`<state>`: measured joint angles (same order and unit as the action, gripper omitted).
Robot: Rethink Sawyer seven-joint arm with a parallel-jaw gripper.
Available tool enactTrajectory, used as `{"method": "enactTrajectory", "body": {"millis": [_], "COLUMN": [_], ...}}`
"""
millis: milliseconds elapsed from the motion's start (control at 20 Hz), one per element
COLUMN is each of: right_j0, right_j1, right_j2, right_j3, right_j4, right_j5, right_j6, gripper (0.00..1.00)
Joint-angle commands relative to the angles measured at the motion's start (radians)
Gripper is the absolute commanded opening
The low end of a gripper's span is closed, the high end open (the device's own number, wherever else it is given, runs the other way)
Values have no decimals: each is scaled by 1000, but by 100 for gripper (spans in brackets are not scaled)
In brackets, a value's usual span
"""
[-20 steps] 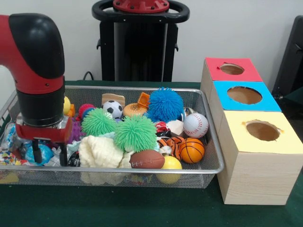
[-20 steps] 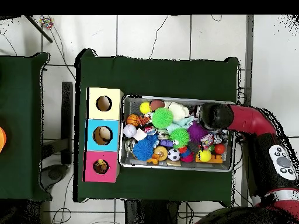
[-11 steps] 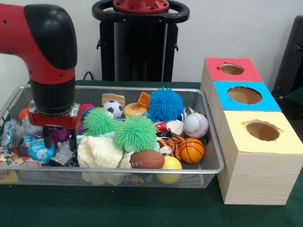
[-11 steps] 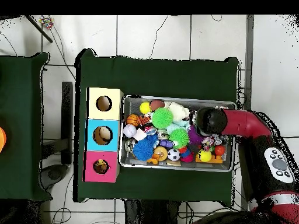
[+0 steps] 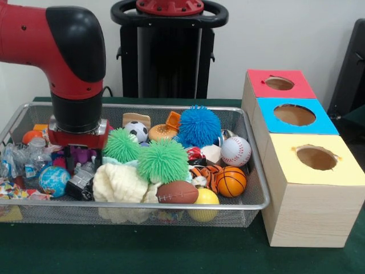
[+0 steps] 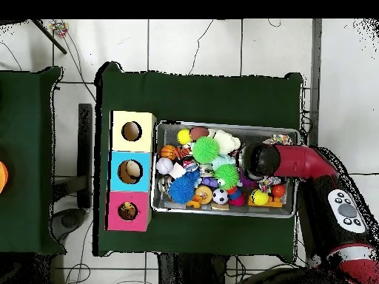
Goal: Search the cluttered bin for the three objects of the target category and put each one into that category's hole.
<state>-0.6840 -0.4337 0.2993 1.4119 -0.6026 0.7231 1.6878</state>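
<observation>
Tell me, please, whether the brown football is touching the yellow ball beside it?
Touching: in the front view the football rests against the yellow ball, with no gap between them.

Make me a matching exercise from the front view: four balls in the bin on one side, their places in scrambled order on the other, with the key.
Things:
1. basketball
2. blue spiky ball
3. globe ball
4. football

Places:
A. at the bin's near rim, just left of the yellow ball
B. below the baseball, near the boxes
C. bin's left end, near side
D. toward the bin's far wall, right of the soccer ball

Pairs: 1-B, 2-D, 3-C, 4-A
</observation>
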Motion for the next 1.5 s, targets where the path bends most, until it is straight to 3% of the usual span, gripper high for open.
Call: {"method": "enactTrajectory", "body": {"millis": [50,450,1050,1500], "right_j0": [13,28,77,85], "right_j1": [82,77,12,10], "right_j2": [-45,-61,-117,-120], "right_j3": [119,135,156,168], "right_j4": [-102,-103,-75,-73], "right_j5": [60,38,137,100], "right_j6": [-135,-111,-105,-121], "gripper": [100,100,100,100]}}
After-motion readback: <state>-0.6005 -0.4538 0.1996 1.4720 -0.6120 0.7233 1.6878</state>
